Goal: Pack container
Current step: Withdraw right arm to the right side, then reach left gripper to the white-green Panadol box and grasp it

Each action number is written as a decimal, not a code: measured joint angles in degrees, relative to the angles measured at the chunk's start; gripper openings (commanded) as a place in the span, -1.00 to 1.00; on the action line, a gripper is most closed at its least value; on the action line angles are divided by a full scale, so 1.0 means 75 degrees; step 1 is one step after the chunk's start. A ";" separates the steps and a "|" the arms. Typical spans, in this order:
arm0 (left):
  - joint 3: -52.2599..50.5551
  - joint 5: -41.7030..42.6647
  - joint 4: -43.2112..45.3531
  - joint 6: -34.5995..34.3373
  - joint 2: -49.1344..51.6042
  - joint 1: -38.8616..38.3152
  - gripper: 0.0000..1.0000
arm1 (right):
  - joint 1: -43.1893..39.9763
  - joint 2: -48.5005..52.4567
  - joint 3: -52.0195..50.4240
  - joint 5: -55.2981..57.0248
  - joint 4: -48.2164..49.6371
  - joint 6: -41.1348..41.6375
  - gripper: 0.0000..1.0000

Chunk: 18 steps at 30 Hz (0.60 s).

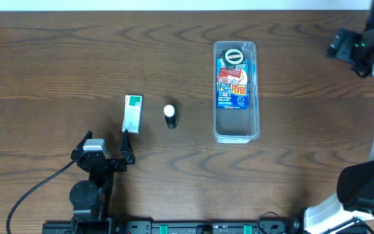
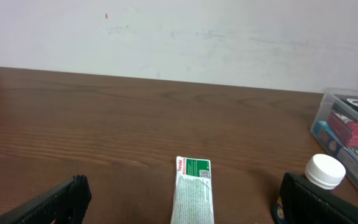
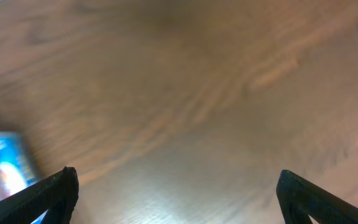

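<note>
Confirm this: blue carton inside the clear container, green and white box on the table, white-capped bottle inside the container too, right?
No. The overhead view shows the white-capped bottle standing on the table, between the green and white box and the container, not inside it. The rest is right.

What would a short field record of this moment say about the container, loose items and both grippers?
container: clear, right of centre, holds blue carton and round dark item
loose on table: green-and-white box, white-capped bottle, side by side, apart
left gripper: open, empty, near the box
right gripper: open, empty, above table
</note>
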 measured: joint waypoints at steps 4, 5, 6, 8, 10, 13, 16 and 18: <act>0.0000 0.0000 0.0000 -0.0003 0.0000 0.0000 0.96 | -0.0487 0.0012 -0.0405 0.0003 -0.0009 0.0423 0.98; 0.0000 0.0000 0.0000 -0.0003 0.0000 0.0000 0.96 | -0.0554 0.0012 -0.0504 0.0003 -0.0009 0.0522 0.99; 0.0000 -0.0003 0.0000 -0.0003 0.0000 0.0000 0.96 | -0.0629 0.0012 -0.0638 0.0003 -0.0009 0.0632 0.99; 0.0000 0.0000 0.0000 0.0000 0.0000 0.0000 0.96 | -0.0691 0.0012 -0.0877 0.0003 -0.0009 0.0778 0.99; 0.0000 0.0000 0.0000 0.0000 0.0000 0.0000 0.96 | -0.0694 0.0012 -0.1099 0.0000 -0.0015 0.0848 0.99; 0.0000 0.0000 0.0000 0.0000 0.0000 0.0000 0.96 | -0.0694 0.0015 -0.1364 -0.0006 -0.0020 0.0930 0.99; 0.0000 0.0000 0.0000 -0.0003 0.0000 0.0000 0.96 | -0.0694 0.0015 -0.1515 -0.0003 -0.0017 0.0973 0.98; 0.0000 0.0000 0.0000 -0.0003 0.0000 0.0000 0.96 | -0.0694 0.0015 -0.1559 -0.0006 -0.0017 0.0979 0.98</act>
